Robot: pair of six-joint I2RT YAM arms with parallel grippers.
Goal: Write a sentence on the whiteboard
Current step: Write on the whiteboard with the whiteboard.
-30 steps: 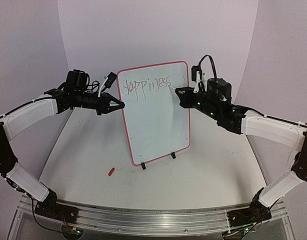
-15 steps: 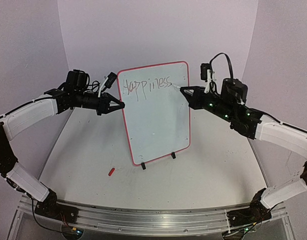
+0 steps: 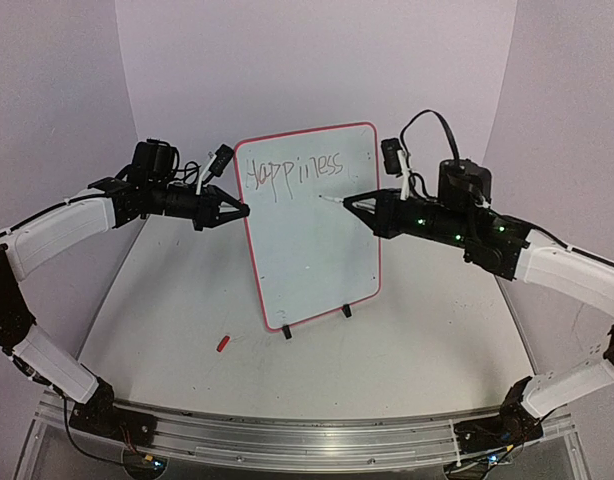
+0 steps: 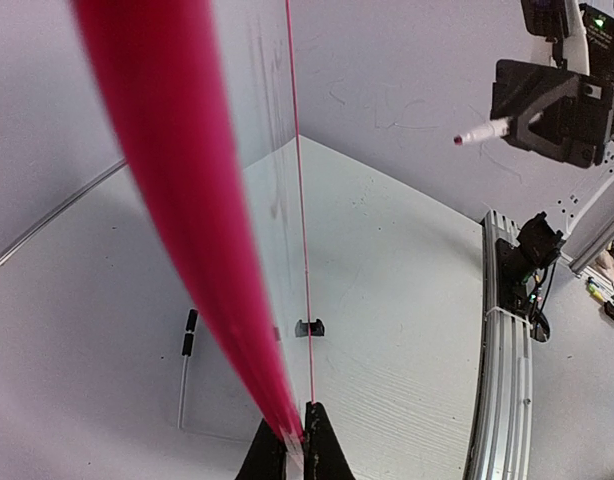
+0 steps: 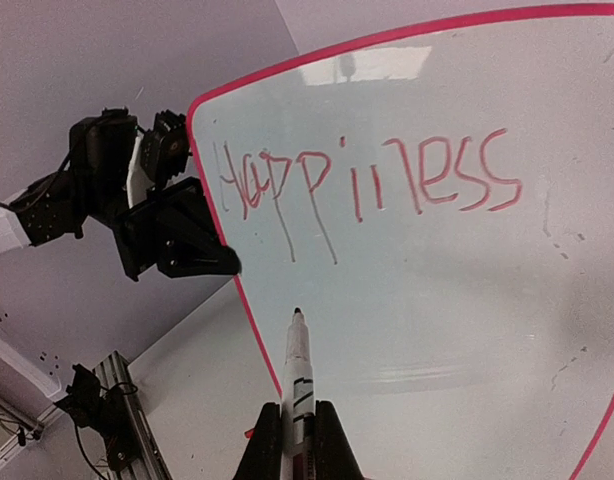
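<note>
top external: left gripper clamps the left edge of the whiteboard, right gripper grips a marker tipped just below the sentence.

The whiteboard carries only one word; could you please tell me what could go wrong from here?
1. The right gripper aims its slim white marker pen at the glossy red-rimmed white whiteboard; a hard push might tip it, as only the left gripper pinches its left edge.
2. A new line begun too high could cross the long tails under the handwritten word "Happiness".
</note>
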